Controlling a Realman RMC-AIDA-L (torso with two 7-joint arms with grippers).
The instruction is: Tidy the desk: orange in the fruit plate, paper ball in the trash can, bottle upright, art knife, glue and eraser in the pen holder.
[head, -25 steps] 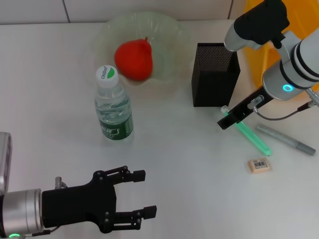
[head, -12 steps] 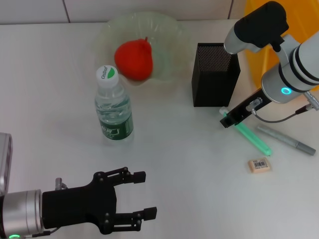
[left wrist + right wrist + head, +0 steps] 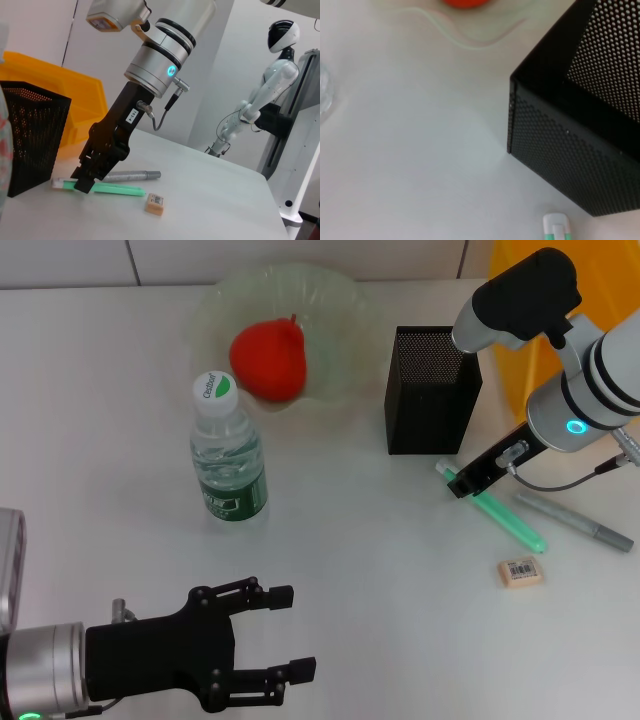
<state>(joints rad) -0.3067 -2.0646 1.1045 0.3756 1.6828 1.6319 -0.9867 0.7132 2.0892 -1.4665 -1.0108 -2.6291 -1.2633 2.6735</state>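
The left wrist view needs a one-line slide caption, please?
Right gripper down at the glue beside the pen holder.

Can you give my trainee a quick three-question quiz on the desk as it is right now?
1. True or false: the orange lies in the fruit plate.
2. Which item is the right gripper down at: A) the eraser, B) the glue, C) the art knife?
3. Fill in: the bottle stands ____ on the desk.

Key
1. True.
2. B. The right gripper is at the glue's white-capped end, beside the pen holder; the glue lies flat on the desk. The left gripper hovers open at the near edge, holding nothing.
3. Upright, cap up.
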